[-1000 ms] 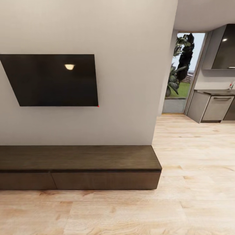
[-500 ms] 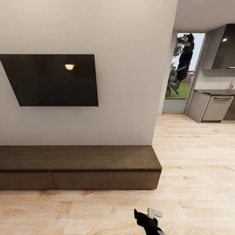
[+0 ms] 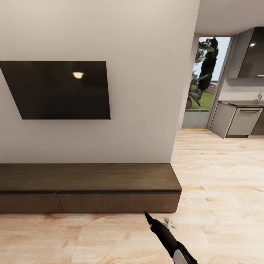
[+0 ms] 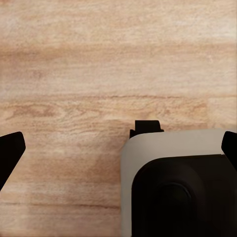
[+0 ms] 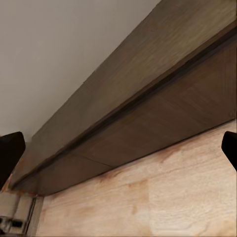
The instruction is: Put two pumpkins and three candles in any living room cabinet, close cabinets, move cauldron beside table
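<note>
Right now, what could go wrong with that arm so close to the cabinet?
The right gripper hangs low, just in front of the closed cabinet. It might bump the front instead of catching the dark gap under the top edge. The fronts show no handle, so the fingers could slip off. Its right end is also close; a swing sideways could knock it.

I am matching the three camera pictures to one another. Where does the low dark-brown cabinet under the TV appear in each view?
Head view: the cabinet runs along the wall under the TV, fronts closed.
Right wrist view: the cabinet crosses the picture diagonally, seen from above.
Left wrist view: not in it.
Shared landmark: the light wood plank floor.
</note>
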Controlling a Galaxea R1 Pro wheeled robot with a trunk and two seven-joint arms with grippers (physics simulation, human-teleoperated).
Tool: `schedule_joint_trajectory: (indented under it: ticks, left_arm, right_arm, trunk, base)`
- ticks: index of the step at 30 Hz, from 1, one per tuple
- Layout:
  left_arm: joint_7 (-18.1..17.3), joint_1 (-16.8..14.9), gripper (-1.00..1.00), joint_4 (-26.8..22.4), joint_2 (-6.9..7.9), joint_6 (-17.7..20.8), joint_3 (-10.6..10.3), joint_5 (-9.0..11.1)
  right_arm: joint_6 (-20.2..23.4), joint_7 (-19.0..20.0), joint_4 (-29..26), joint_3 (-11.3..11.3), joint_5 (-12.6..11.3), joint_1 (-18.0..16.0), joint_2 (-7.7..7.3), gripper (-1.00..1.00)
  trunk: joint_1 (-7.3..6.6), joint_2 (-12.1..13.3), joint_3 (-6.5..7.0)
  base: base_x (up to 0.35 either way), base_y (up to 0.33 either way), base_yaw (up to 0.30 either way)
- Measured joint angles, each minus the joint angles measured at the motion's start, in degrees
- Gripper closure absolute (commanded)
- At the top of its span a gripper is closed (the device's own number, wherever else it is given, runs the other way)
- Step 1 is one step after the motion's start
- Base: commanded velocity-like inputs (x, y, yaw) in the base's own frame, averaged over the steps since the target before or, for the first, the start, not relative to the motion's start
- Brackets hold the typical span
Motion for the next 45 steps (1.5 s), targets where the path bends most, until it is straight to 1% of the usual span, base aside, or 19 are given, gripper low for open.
schedule_joint_trajectory:
  ticks: [1, 3, 4, 9, 12, 15, 16, 19, 23, 24, 25, 27, 28, 32, 33, 35, 37, 41, 45]
  left_arm:
    - [0.0, 0.0, -1.00, -0.2, -0.12, 0.4, 0.0, 0.0]
    - [0.0, 0.0, -1.00, -0.8, -0.27, 1.2, 0.0, 0.0]
    - [0.0, 0.0, -1.00, -1.7, -0.37, 2.4, 0.0, 0.0]
    - [0.1, 0.1, -1.00, -4.8, -0.32, 4.8, -0.1, 0.1]
    - [-0.1, 0.1, -1.00, -5.3, -0.21, 4.9, 0.0, 0.2]
    - [-0.1, 0.1, -1.00, -5.9, -0.22, 5.0, 0.1, 0.2]
    - [-0.1, 0.1, -1.00, -6.9, -0.24, 5.0, 0.0, 0.1]
    - [-0.1, 0.1, -1.00, -10.3, -0.15, 5.1, 0.0, 0.2]
    - [-0.6, 0.4, -1.00, -16.7, 0.00, 5.1, 0.3, 0.4]
    - [-1.7, 0.6, -1.00, -21.2, 0.26, 5.4, 0.5, 0.3]
    - [-2.0, 0.7, -1.00, -23.2, 0.51, 5.5, 0.5, 0.3]
    - [-3.0, 1.7, -1.00, -31.6, 2.34, 6.4, 0.6, 0.5]
    - [-3.2, 3.6, -1.00, -36.4, 3.13, 7.6, 0.6, 0.6]
    - [-3.6, 10.5, -1.00, -48.2, 4.16, 10.6, 0.7, 0.6]
    - [-3.6, 11.0, -1.00, -49.3, 4.21, 10.7, 0.7, 0.6]
    - [-3.7, 12.1, -1.00, -51.7, 4.34, 11.1, 0.6, 0.5]
    - [-3.7, 12.5, -1.00, -52.8, 4.38, 11.2, 0.5, 0.5]
    - [-3.8, 13.0, -1.00, -55.5, 4.38, 11.2, 0.3, 0.5]
    - [-3.9, 15.5, -1.00, -59.1, 4.09, 10.9, 0.2, 0.4]
  right_arm:
    - [1.0, 2.7, 0.2, 0.0, -2.7, 0.1, -1.12, -1.00]
    - [2.0, 4.8, 0.4, 0.1, -5.3, 0.1, -2.28, -1.00]
    - [2.6, 6.1, 0.6, 0.1, -7.5, 0.1, -3.06, -1.00]
    - [3.5, 9.1, 1.7, 0.1, -11.9, 0.2, -4.73, -1.00]
    - [3.8, 10.8, 1.9, 0.0, -13.2, 0.2, -5.08, -1.00]
    - [5.2, 12.0, 2.2, 0.0, -16.4, 0.2, -5.27, -1.00]
    - [5.9, 12.2, 2.3, 0.0, -18.1, 0.1, -5.25, -1.00]
    - [6.7, 12.4, 2.1, 0.1, -20.2, -0.1, -5.19, -1.00]
    - [7.8, 10.9, 2.6, 0.0, -21.3, -1.5, -5.26, -1.00]
    - [8.9, 9.1, 2.8, -0.1, -21.5, -2.0, -5.25, -1.00]
    - [9.3, 8.5, 2.9, -0.2, -21.6, -2.1, -5.27, -1.00]
    - [10.8, 7.0, 3.0, -0.3, -21.7, -2.8, -5.33, -1.00]
    - [11.8, 6.6, 3.0, -0.4, -21.7, -3.3, -5.34, -1.00]
    - [14.6, 5.7, 3.3, -1.3, -22.9, -5.4, -5.33, -1.00]
    - [15.2, 5.4, 3.5, -1.8, -23.3, -5.6, -5.32, -1.00]
    - [17.2, 3.0, 4.5, -4.8, -25.3, -6.2, -5.36, -1.00]
    - [18.1, 1.8, 4.9, -6.2, -26.2, -6.6, -5.41, -1.00]
    - [18.6, 0.9, 5.6, -7.4, -27.0, -7.0, -5.82, -1.00]
    - [18.8, 1.0, 8.4, -8.5, -27.5, -7.2, -6.58, -1.00]
  trunk:
    - [0.00, 0.0, 0.00]
    - [0.00, 0.0, 0.00]
    - [0.00, 0.0, 0.00]
    - [0.00, 0.0, 0.00]
    - [0.00, 0.0, 0.00]
    - [0.00, 0.0, 0.00]
    - [0.00, 0.0, 0.00]
    - [0.00, 0.0, 0.00]
    - [0.00, 0.0, 0.00]
    - [0.00, 0.0, 0.01]
    - [0.00, 0.0, 0.00]
    - [0.21, -0.4, -0.18]
    - [0.43, -0.8, -0.36]
    - [1.09, -2.0, -0.91]
    - [1.09, -2.0, -0.91]
    - [1.09, -2.0, -0.91]
    - [1.09, -2.0, -0.91]
    - [1.09, -2.0, -0.91]
    - [1.09, -2.0, -0.91]
  base:
    - [0.000, 0.000, 0.000]
    - [0.000, 0.000, 0.000]
    - [0.000, 0.000, 0.000]
    - [0.000, 0.000, 0.000]
    - [0.000, 0.000, 0.000]
    - [0.000, 0.000, 0.000]
    - [0.000, 0.000, 0.000]
    - [0.000, 0.000, 0.000]
    - [0.000, 0.000, 0.000]
    - [0.000, 0.000, 0.000]
    - [0.000, 0.000, 0.000]
    - [0.000, 0.000, 0.000]
    - [0.000, 0.000, 0.000]
    - [0.000, 0.000, 0.000]
    - [0.000, 0.000, 0.000]
    - [0.000, 0.000, 0.000]
    - [0.000, 0.000, 0.000]
    - [0.000, 0.000, 0.000]
    - [0.022, 0.000, 0.000]
